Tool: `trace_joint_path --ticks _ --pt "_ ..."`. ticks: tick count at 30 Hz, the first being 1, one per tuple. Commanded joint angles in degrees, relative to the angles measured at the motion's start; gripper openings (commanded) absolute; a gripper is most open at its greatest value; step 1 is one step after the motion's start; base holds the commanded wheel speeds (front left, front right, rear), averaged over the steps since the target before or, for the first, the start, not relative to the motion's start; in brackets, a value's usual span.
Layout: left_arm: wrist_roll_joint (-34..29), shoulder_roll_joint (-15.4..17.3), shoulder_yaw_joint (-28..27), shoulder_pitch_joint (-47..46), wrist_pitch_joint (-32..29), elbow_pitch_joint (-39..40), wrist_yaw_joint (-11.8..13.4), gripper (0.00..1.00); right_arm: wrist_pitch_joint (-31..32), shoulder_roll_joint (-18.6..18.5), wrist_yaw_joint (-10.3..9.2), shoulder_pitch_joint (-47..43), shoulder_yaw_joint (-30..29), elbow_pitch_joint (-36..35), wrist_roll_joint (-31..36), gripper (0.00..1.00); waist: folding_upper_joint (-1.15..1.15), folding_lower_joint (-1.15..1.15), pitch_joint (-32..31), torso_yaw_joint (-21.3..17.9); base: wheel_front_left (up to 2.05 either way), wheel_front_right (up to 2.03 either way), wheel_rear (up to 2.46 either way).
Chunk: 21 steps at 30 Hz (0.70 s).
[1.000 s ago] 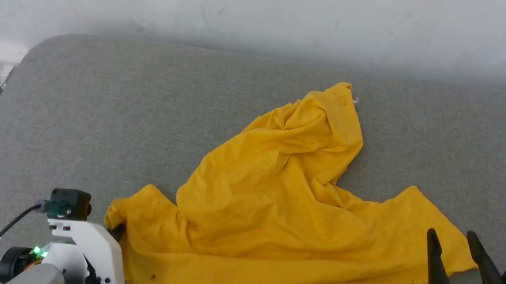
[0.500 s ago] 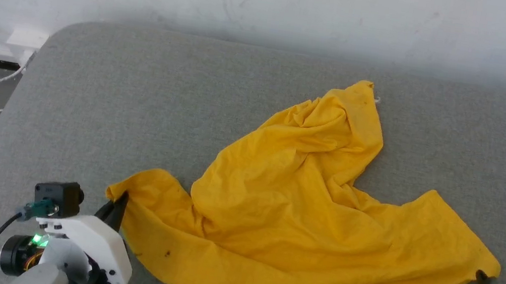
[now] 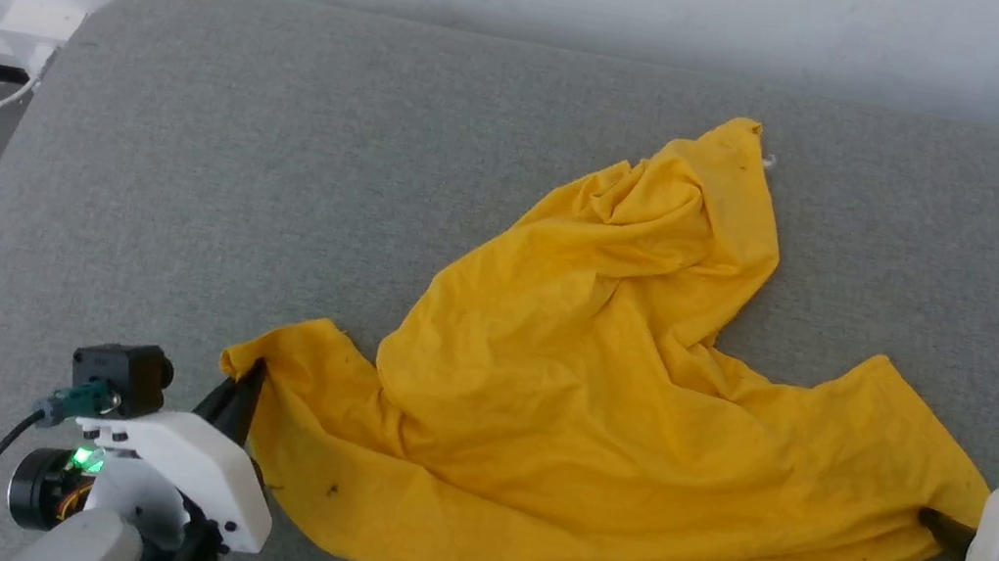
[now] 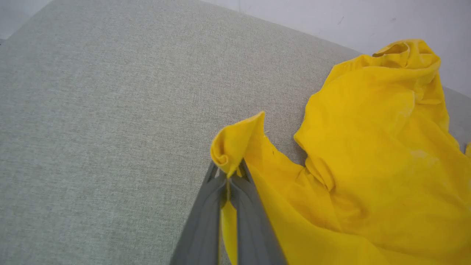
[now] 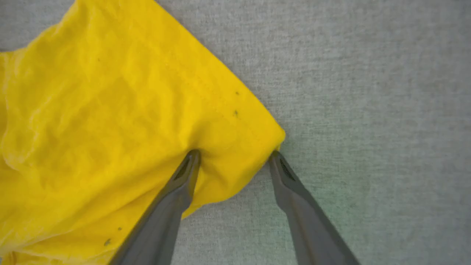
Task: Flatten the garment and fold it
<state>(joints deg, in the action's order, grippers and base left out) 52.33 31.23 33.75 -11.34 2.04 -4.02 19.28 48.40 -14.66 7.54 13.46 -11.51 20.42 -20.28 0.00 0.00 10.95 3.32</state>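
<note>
Near bench (image 3: 179, 173) front edge, shirt (image 3: 579, 411) crumpled. Left gripper (image 4: 227, 177) clamped on its left corner; right gripper (image 5: 235, 154) spread wide astride right corner, holding nothing. May miss hem on closing, bunching cloth.

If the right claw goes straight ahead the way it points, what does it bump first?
The yellow shirt. The open right claw straddles the shirt's corner, and its tips seem to touch the cloth, though depth is hard to judge. Straight on lies more shirt.
</note>
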Motion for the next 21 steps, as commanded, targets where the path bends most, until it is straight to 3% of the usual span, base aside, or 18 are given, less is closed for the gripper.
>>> trace_joint_path --ticks 1,3,4,11,16,21 --pt "-0.39 0.07 -0.12 -0.86 0.20 -0.21 -0.23 0.00 3.16 1.58 -0.05 -1.08 1.06 4.07 -0.76 0.50 0.00 0.00 0.49 0.34 0.00 0.00 0.00" --pt "-0.22 -0.03 -0.09 -0.87 0.18 -0.45 -0.38 0.00 5.64 2.02 -0.05 -0.96 0.98 5.63 -1.44 0.21 0.00 0.00 0.52 0.40 0.00 0.00 0.00" --pt "-0.16 -0.06 -0.06 -0.87 0.19 -0.59 -0.46 0.00 6.26 2.19 -0.05 -0.82 0.95 6.00 -1.73 0.00 0.00 0.00 0.37 0.40 0.00 0.00 0.00" --pt "-0.74 1.49 -0.92 -1.43 0.99 0.00 -0.54 0.00 2.34 0.73 -0.05 1.04 1.34 0.54 -2.64 0.00 0.00 0.00 -2.38 -0.39 0.00 0.00 0.00" --pt "-2.86 5.53 -3.13 -5.79 1.12 2.91 -0.56 0.00 -2.98 -1.47 -0.05 2.94 1.60 -8.61 -2.32 0.00 0.00 0.00 -4.54 -1.11 0.00 0.00 0.00" --pt "-4.09 8.80 -4.66 -14.83 -2.18 3.95 -2.69 0.00 -7.20 -3.09 -0.05 7.88 0.43 -14.03 -0.96 0.00 0.00 0.00 -5.65 -2.07 0.00 0.00 0.00"
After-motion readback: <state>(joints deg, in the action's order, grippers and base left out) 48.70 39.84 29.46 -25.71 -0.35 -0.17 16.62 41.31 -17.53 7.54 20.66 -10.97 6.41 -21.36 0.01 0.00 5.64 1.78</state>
